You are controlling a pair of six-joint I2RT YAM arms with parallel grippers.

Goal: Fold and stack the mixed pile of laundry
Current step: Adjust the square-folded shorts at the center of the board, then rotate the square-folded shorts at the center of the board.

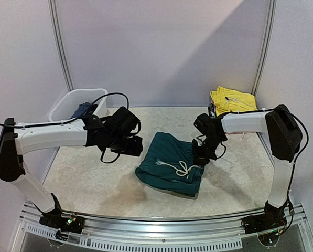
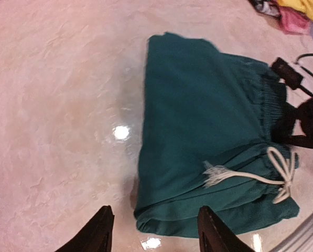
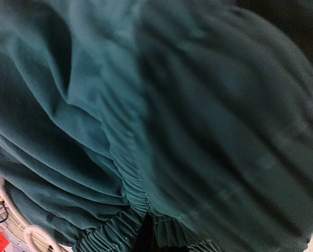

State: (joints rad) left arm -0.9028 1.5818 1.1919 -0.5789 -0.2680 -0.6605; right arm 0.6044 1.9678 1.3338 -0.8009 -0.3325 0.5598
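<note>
The right gripper [image 1: 201,156] is pinched tight on the elastic waistband of the dark teal shorts [image 1: 164,160], at their right edge (its wrist cam is basically wall-to-wall teal fabric). The left gripper [image 2: 155,209] hovers just beside the shorts' left edge, fingers apart with nothing between them. The shorts lie folded mid-table [image 1: 93,178], white drawstring [image 1: 180,169] knotted on top. In the far right corner a yellow garment [image 1: 232,100] tops a small stack. The white tub [image 1: 67,105] at far left holds a navy garment [image 1: 84,109].
</note>
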